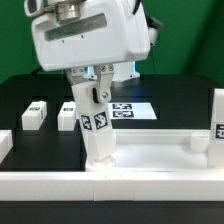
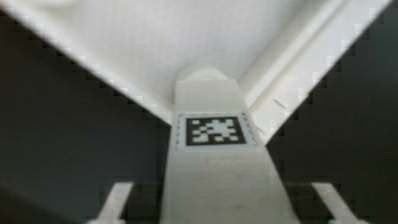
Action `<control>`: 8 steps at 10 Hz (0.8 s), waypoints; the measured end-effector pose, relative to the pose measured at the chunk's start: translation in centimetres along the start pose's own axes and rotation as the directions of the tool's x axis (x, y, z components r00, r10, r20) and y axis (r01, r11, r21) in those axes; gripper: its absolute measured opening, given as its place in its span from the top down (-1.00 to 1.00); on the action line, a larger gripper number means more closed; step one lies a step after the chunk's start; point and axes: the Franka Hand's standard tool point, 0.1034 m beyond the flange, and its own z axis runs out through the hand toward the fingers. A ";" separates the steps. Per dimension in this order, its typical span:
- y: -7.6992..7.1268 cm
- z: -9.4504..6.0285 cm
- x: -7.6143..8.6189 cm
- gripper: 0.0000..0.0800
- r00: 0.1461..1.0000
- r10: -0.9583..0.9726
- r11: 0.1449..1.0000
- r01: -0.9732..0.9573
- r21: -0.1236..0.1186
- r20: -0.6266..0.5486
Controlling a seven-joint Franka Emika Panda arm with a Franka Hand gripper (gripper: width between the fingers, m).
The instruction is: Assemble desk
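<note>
My gripper (image 1: 93,82) is over the near-left corner of the white desk top (image 1: 150,152). It straddles a white tagged leg (image 1: 97,125) that stands slightly tilted on that corner. In the wrist view the leg (image 2: 217,165) runs down the middle, with its tag facing the camera. My fingers (image 2: 119,200) stand either side of it, and the gripper is closed on it. The desk top's rim (image 2: 294,60) shows beyond the leg. Another leg (image 1: 217,115) stands at the top's near-right corner. Two loose legs (image 1: 34,114) (image 1: 67,115) lie on the black table at the exterior view's left.
The marker board (image 1: 132,108) lies flat behind the desk top. A long white rail (image 1: 110,186) runs along the front edge of the table. A small white block (image 1: 199,141) sits on the top near its right end.
</note>
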 end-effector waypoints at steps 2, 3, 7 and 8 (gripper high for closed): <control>-0.5 0.1 -0.2 0.27 0.953 0.303 0.953 -0.303 0.008 0.008; -0.8 0.2 -0.3 0.27 0.902 0.432 0.902 -0.432 0.003 0.013; -2.3 0.5 -1.9 0.26 0.794 0.607 0.794 -0.606 -0.034 0.035; -2.2 0.5 -1.8 0.15 0.807 0.589 0.808 -0.588 -0.034 0.036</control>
